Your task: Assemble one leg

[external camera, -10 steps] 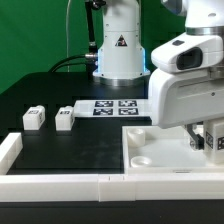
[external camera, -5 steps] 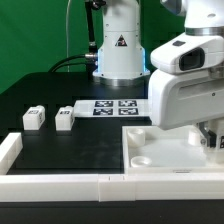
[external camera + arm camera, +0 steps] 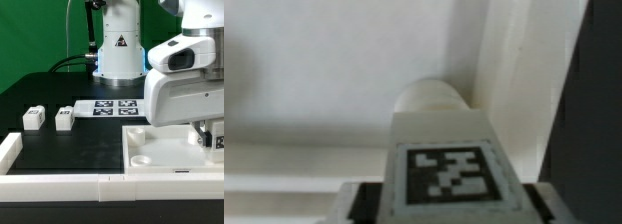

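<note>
My gripper (image 3: 214, 140) hangs over the far right of the large white square panel (image 3: 150, 150), mostly hidden behind the arm's white housing. In the wrist view the gripper (image 3: 448, 205) is shut on a leg (image 3: 446, 150), a white chunky block with a black-and-white tag. The leg's rounded tip rests at the panel's inner corner, against the raised rim (image 3: 509, 60). Two more legs (image 3: 33, 118) (image 3: 65, 118) lie on the black table at the exterior view's left.
The marker board (image 3: 112, 108) lies flat in front of the robot base. A white barrier (image 3: 60, 185) runs along the table's near edge and turns up at the exterior view's left (image 3: 10, 150). The arm housing (image 3: 185, 85) blocks the right side.
The arm's housing has shifted slightly toward the exterior view's left but the gripper has stayed in place. The leg is now held over the panel.
</note>
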`<state>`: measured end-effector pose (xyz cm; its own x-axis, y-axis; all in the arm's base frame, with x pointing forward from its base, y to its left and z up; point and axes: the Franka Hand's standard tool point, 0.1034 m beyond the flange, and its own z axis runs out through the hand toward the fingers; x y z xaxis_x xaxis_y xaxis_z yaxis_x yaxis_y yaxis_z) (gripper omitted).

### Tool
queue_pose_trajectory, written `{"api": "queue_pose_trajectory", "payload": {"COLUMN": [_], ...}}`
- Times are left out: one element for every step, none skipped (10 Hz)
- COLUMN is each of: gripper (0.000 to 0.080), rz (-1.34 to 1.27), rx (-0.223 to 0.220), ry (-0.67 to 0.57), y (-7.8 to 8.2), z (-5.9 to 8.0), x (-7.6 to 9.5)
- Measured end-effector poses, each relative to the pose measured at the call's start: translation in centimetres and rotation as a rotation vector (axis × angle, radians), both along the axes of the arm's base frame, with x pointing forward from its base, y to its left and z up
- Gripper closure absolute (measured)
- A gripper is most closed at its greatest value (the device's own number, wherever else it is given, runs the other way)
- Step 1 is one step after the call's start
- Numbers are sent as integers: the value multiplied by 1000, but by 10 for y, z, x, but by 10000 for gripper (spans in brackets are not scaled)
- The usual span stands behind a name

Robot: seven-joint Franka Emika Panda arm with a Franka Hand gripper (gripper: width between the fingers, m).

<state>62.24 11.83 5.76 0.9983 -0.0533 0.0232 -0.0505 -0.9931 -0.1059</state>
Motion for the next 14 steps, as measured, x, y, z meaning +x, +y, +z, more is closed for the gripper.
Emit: {"api": "queue_pose_trajectory", "payload": {"gripper": [528,528,528,528,528,528,528,528,528,528,528,522,522,351], "rz": [-122,-273,-388,-500,-638,-775,-879,-991,-1073,-1184,-1208,-1169,-1134,-1079], "rx": [0,-1,-2,0,4,7,11,19,31,46,49,48,48,49], "ry": [10,24,35,45,58,70,81,94,107,125,129,125,121,113], "y": [-1,-2,-2,-2,-3,-3,-3,-4,-4,-4,-4,-4,-3,-1], "z": [0,0,0,-1,-1,-1,-1,-1,-1,-1,-1,-1,-1,1], "x": [0,0,0,0,0,0,0,0,0,0,0,0,0,1]}}
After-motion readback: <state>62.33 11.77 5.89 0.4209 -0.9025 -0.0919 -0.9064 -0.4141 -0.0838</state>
